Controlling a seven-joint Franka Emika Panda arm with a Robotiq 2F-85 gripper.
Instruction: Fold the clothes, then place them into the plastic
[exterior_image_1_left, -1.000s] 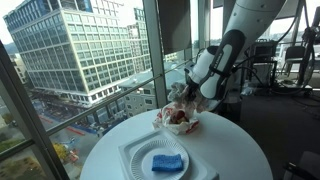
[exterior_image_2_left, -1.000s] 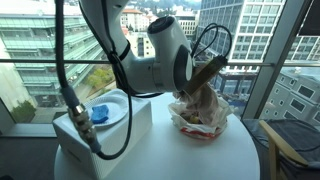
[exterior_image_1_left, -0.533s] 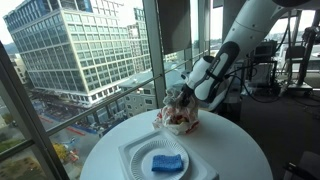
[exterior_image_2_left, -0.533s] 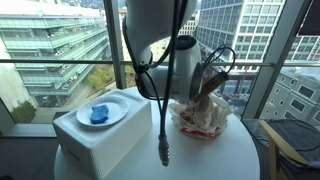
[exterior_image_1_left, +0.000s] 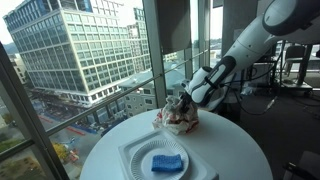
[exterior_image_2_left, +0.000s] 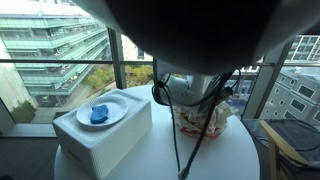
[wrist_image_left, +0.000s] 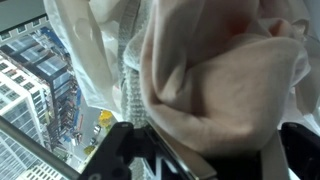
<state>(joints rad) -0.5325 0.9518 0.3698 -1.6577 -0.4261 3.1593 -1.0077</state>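
Observation:
A bundle of beige and white clothes (exterior_image_1_left: 176, 119) sits bunched in a crinkly plastic container (exterior_image_1_left: 163, 124) with reddish contents, at the far side of the round white table (exterior_image_1_left: 235, 150). It also shows in an exterior view (exterior_image_2_left: 205, 120). My gripper (exterior_image_1_left: 186, 101) is down on top of the bundle, and the arm hides it in an exterior view. In the wrist view the clothes (wrist_image_left: 210, 70) fill most of the frame. The two dark fingers (wrist_image_left: 205, 160) are mostly closed at the bottom edge with cloth between them.
A white box (exterior_image_1_left: 150, 152) at the table's near side carries a white plate (exterior_image_2_left: 118, 108) with a blue sponge (exterior_image_1_left: 167, 162). Floor-to-ceiling windows (exterior_image_1_left: 90, 50) run close behind the table. My arm and its cables (exterior_image_2_left: 185, 150) hang over the table's middle.
My gripper has come down with the clothes, from holding them raised above the container to resting low on the pile. The arm has swung further across the exterior views.

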